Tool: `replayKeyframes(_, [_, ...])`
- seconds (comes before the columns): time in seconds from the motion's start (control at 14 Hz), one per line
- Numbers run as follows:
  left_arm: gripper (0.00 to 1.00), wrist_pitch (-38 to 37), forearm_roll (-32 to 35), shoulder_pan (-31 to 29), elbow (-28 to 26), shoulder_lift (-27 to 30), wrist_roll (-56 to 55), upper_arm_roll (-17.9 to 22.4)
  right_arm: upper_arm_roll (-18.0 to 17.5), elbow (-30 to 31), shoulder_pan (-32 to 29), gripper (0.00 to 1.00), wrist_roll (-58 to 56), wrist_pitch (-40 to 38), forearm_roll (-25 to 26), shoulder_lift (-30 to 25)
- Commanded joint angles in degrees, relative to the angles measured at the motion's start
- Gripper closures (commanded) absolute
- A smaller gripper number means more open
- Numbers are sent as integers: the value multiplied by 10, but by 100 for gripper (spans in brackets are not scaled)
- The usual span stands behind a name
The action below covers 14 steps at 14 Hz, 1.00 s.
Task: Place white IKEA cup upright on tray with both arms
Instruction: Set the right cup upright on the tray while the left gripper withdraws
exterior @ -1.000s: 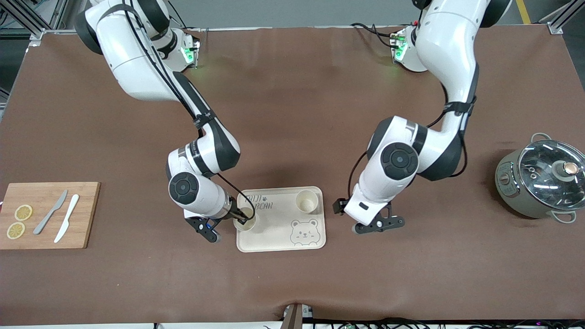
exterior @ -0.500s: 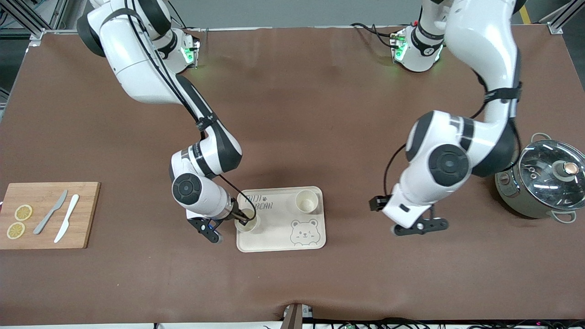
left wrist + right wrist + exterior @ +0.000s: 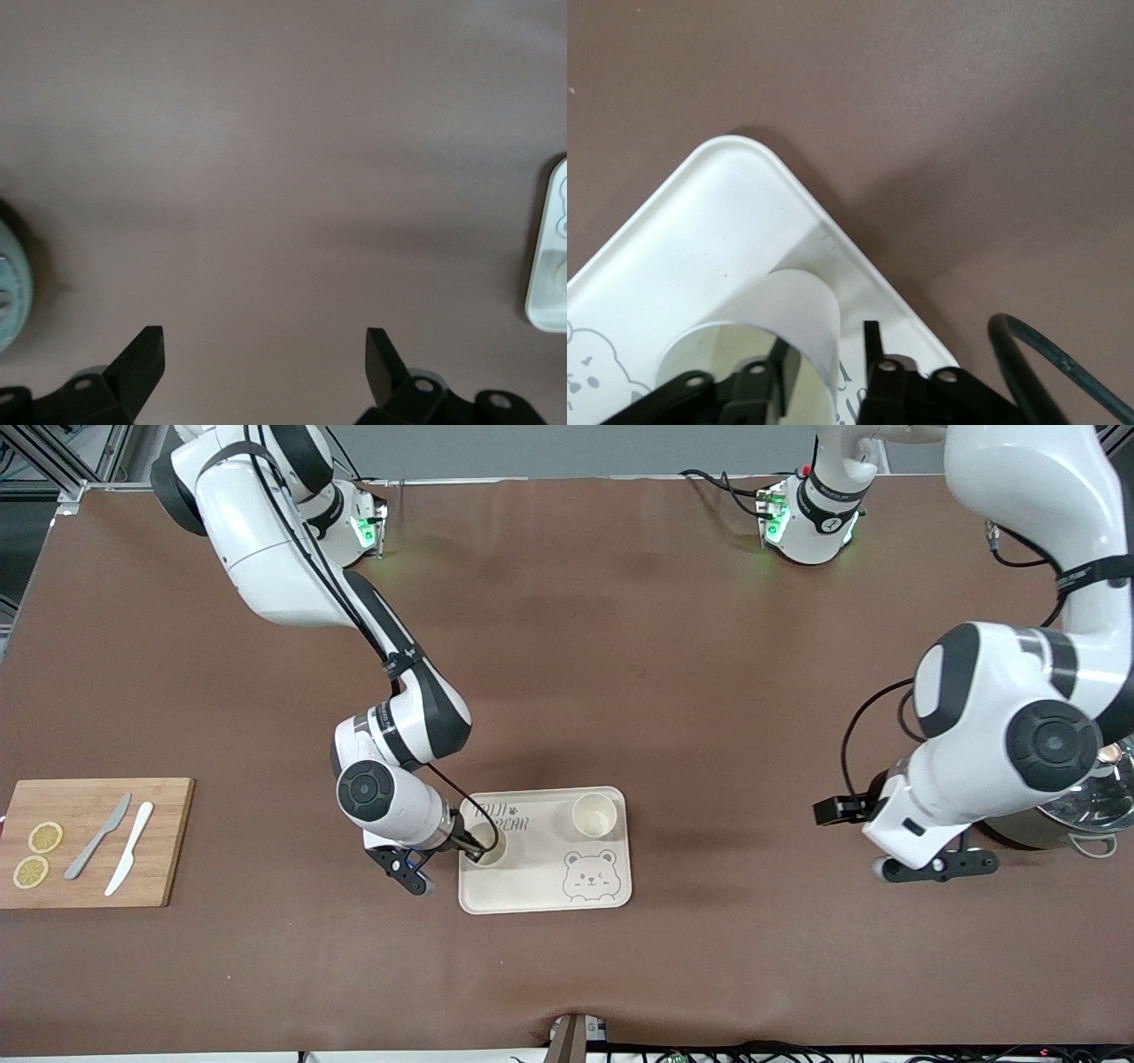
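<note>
On brown table (image 3: pixel 567 646), right tool (image 3: pixel 477 849) opens around upright cup's (image 3: pixel 489 845) wall on tray (image 3: pixel 532 886); left tool (image 3: pixel 939 865) hangs wide open.

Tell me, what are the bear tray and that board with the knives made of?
The tray looks like smooth matte cream plastic, perhaps melamine: moulded rounded rim, printed grey bear. The board looks like wood or bamboo: warm brown with lengthwise grain stripes.
</note>
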<state>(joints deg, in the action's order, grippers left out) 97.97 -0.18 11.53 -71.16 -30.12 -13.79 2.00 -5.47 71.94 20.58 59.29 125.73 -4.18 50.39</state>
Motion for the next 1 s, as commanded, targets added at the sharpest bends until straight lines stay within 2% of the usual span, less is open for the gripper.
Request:
replayKeyframes(0.0, [0,-3,-9,-34,-56,59,51,-6,2,-2,-3,0,7,-3,10,-6])
replayKeyframes(0.21, [0,-23,-8,-51,-79,102,61,-4,1,-3,-6,0,4,-20,16,-14])
replayKeyframes(0.43, [0,-59,-3,-63,-79,133,68,-3,0,-5,-5,0,4,-75,11,-41])
replayKeyframes(0.57, [0,-81,0,-59,-79,156,60,-4,-1,-5,-6,0,-12,-131,8,-92])
replayKeyframes(0.93, [0,-124,1,-63,-79,204,74,-5,-4,-3,-28,0,-75,-338,-17,-256])
